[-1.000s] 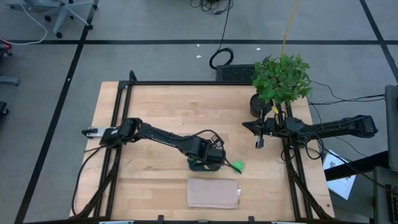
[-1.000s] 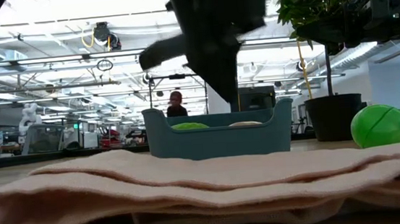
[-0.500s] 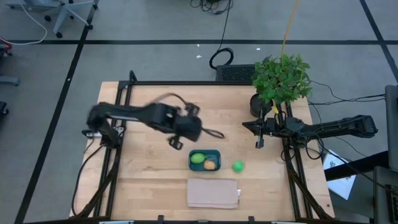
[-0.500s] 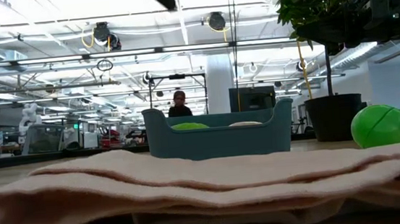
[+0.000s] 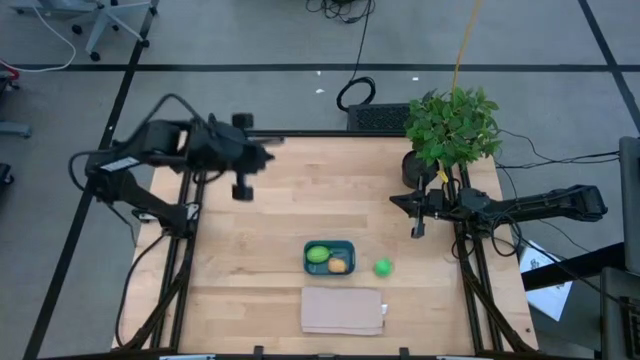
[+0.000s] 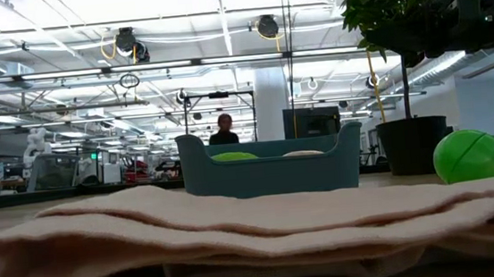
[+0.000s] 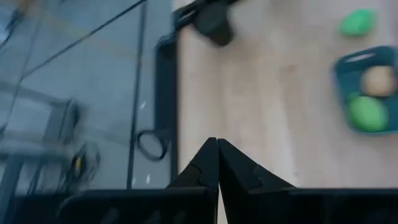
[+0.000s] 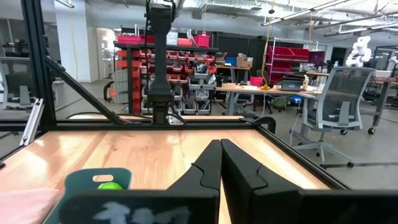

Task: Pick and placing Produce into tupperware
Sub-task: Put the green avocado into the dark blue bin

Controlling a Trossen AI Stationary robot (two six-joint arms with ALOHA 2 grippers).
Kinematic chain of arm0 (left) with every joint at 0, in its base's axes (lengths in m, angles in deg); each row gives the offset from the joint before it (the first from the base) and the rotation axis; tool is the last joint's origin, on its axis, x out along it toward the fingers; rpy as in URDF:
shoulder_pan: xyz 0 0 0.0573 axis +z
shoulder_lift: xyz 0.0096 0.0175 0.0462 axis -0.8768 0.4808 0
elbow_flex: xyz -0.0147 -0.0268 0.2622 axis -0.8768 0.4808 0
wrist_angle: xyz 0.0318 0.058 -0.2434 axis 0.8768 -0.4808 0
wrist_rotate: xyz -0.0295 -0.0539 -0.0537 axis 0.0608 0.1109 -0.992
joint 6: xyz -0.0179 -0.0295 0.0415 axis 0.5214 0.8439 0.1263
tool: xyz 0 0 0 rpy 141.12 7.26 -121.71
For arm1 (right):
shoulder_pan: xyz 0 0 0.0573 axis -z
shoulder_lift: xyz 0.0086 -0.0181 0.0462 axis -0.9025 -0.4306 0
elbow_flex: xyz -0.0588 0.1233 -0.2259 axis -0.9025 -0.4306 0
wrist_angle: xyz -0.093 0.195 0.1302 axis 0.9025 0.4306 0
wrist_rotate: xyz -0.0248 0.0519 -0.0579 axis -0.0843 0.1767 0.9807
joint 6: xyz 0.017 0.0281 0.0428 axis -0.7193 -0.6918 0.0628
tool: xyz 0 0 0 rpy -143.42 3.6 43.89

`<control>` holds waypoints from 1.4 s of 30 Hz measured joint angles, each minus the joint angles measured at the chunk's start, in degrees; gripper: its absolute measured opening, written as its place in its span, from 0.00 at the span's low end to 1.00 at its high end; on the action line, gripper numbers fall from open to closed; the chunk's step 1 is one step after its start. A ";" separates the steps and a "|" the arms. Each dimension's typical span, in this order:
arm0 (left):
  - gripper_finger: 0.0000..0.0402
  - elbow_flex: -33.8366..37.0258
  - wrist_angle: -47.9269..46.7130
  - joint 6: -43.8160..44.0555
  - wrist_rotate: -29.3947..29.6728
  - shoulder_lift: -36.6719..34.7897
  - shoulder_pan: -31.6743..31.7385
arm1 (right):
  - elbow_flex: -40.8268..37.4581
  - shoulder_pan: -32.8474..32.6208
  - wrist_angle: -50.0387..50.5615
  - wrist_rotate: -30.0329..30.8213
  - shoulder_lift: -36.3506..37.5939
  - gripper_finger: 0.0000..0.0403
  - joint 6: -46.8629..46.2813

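Observation:
The teal tupperware [image 5: 329,257] stands on the table just right of centre. Inside it lie the lime-green piece [image 5: 318,254] and the yellow-orange piece [image 5: 338,265]. The bright green ball [image 5: 382,267] rests on the wood just to the tupperware's right, and it shows in the low view too [image 6: 471,156]. My left gripper [image 5: 241,190] hangs shut, high over the table's far left part, with nothing in it. Its wrist view looks down on the tupperware [image 7: 341,68] from afar. My right gripper [image 5: 417,231] waits shut at the table's right side, also with nothing in it.
A leafy potted plant [image 5: 450,135] stands at the far right. A folded tan cloth [image 5: 343,310] lies at the near edge, in front of the tupperware. Black frame rails [image 5: 190,230] run along the table's left, right and far edges.
My left gripper has risen from over the tupperware and swung back toward the table's far left corner, rolling as it went and staying shut. The tupperware, formerly covered by the arm, now shows the lime-green and yellow-orange pieces inside. The green ball has kept its place.

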 joint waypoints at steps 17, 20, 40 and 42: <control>0.00 29.25 26.40 3.40 -26.56 -13.94 18.72 | 0.00 0.02 0.95 -0.02 0.00 0.00 -0.02; 0.00 34.90 31.21 9.88 -26.96 -19.04 18.18 | -0.02 0.01 1.01 -0.04 0.00 0.00 -0.02; 0.00 70.71 62.78 20.55 -12.07 -46.75 3.34 | -0.01 0.01 0.97 -0.04 0.00 0.00 -0.04; 0.00 73.19 63.49 19.41 -10.38 -48.18 2.21 | 0.00 0.00 0.97 -0.04 0.00 0.00 -0.05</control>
